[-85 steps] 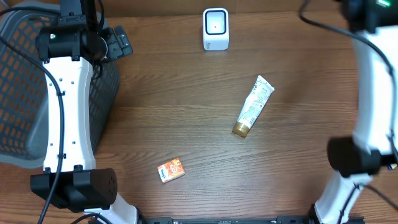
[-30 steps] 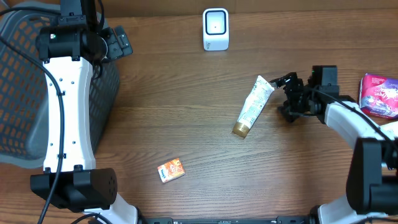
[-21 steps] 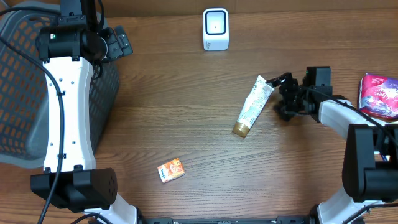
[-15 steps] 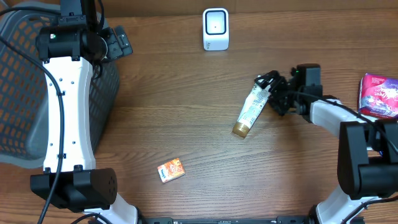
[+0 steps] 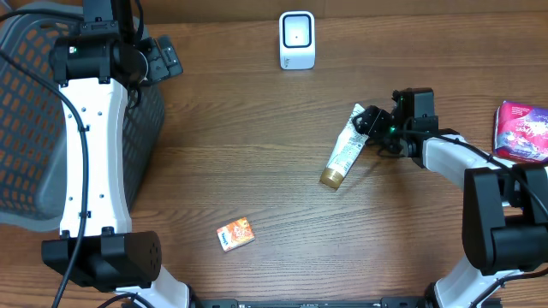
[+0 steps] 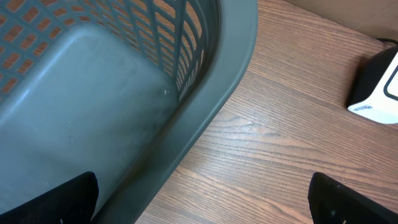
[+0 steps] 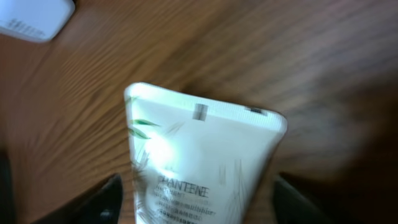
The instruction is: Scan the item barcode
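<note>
Apparently bare table (image 5: 257,145) between tube (image 5: 345,151) and scanner (image 5: 297,40).

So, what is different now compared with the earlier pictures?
The right gripper came in from the right and moved left to the flat end of the tube, which now lies between its open jaws, not yet gripped. A purple packet came into view at the right edge. The tube, orange box, scanner, basket and left arm stayed put.

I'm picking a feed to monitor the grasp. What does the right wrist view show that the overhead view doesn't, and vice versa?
Right wrist only: the brand print on the tube, seen close between the spread fingers. Overhead only: the tube's gold cap, the basket, the orange box, the pink packet. Both: the tube, the white scanner, the wooden table.
</note>
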`<state>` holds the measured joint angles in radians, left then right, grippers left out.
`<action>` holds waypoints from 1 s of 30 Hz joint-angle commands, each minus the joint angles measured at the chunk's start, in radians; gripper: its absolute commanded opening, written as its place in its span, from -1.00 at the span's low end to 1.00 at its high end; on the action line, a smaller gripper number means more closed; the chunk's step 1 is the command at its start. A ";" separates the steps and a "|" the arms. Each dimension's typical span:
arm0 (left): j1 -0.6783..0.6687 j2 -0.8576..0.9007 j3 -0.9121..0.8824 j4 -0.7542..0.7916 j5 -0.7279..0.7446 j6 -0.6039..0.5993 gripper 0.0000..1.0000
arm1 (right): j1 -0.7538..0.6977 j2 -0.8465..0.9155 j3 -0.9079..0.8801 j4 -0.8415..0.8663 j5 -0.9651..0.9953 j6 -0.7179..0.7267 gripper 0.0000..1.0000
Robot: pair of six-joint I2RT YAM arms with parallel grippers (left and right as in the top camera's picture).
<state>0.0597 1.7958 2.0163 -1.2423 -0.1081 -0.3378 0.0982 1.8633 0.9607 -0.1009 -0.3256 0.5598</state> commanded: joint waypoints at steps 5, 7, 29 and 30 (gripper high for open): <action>-0.001 0.011 0.000 -0.003 0.005 0.001 1.00 | -0.002 -0.037 0.118 -0.264 0.026 -0.155 1.00; -0.001 0.011 0.000 -0.003 0.005 0.001 1.00 | -0.002 -0.072 0.192 -0.391 0.029 -0.176 1.00; -0.001 0.011 0.000 -0.003 0.005 0.001 1.00 | 0.021 -0.034 0.719 -1.100 0.172 0.021 1.00; -0.001 0.011 0.000 -0.003 0.005 0.001 0.99 | 0.033 -0.012 0.719 -1.106 0.166 0.022 1.00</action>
<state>0.0597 1.7958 2.0163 -1.2423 -0.1081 -0.3378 0.1059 1.7874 1.6764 -1.1988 -0.2016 0.5205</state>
